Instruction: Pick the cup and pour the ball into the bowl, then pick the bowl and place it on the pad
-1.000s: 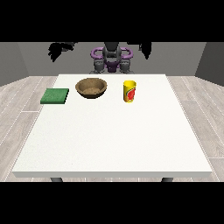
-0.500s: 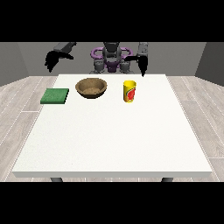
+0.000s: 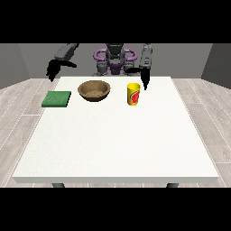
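Front view: one white table (image 3: 117, 144), with three things on it in a row along the far side. One green pad (image 3: 56, 99) at the view's left, one brown wooden bowl (image 3: 94, 90) in the middle, one yellow cup (image 3: 133, 94) with a red mark to its right. All three stand apart, none touching. Ball not visible; can't tell if it's in the cup.

Two hands. Hand at the view's right (image 3: 145, 79) hangs above and just behind the cup, fingers straight, pointing down, holding nothing. Hand at the view's left (image 3: 52, 70) is raised off the table's far left corner, above the pad, empty; can't tell how its fingers lie.
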Controlling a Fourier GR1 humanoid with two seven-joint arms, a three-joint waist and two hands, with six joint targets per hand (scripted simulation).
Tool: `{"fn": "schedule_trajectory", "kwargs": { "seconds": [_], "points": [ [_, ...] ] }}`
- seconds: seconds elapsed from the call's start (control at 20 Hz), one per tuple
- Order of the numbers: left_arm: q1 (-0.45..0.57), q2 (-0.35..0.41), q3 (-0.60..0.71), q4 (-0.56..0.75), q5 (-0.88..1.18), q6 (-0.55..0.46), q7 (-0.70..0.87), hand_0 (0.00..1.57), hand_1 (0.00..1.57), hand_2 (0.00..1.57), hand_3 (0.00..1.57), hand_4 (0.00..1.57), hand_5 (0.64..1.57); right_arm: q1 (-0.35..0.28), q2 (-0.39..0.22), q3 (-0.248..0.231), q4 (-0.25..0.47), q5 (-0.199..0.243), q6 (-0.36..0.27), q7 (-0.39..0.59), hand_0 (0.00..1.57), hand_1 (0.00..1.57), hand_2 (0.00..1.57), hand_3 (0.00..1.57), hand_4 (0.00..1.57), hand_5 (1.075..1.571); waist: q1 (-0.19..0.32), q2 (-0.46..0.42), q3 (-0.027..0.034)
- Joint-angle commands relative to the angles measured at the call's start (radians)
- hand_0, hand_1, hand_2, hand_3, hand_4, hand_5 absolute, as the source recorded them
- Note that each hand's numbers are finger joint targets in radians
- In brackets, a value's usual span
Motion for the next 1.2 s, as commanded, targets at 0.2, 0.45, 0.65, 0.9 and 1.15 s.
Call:
{"fn": "schedule_trajectory", "kwargs": {
  "seconds": [0.2,0.45,0.65,0.9,1.15],
  "points": [
    [-0.111,0.05,0.086,0.21,0.046,-0.034,-0.13,0.0,0.0,0.0,0.0,0.0,1.325,-0.052,-0.042,-0.027,0.074,-0.02,0.044,-0.053,0.0,0.0,0.0,0.0,0.0,1.569,-0.032,0.061,0.0002],
    [-0.191,0.101,0.18,0.365,0.076,-0.025,-0.253,0.0,0.0,0.0,0.0,0.0,1.281,-0.056,-0.002,0.035,-0.02,0.013,0.01,-0.022,0.0,0.0,0.0,0.0,0.0,1.569,-0.092,0.14,-0.0004],
    [-0.216,0.078,0.165,0.421,0.062,-0.01,-0.281,0.0,0.0,0.0,0.0,0.0,1.269,-0.073,-0.032,0.01,0.052,0.006,0.049,-0.083,0.0,0.0,0.0,0.0,0.0,1.568,-0.078,0.146,0.0001],
    [-0.255,0.037,0.18,0.462,0.053,0.066,-0.369,0.0,0.0,0.0,0.0,0.0,1.253,-0.103,-0.054,-0.007,0.069,-0.005,0.083,-0.143,0.0,0.0,0.0,0.0,0.0,1.568,-0.112,0.24,0.0004],
    [-0.266,0.093,0.149,0.443,-0.027,0.148,-0.344,0.0,0.0,0.0,0.0,1.46,1.56,-0.157,-0.074,-0.006,0.077,-0.021,0.088,-0.087,0.0,0.0,0.0,0.0,0.18,1.569,-0.15,0.26,0.0006]
  ]
}}
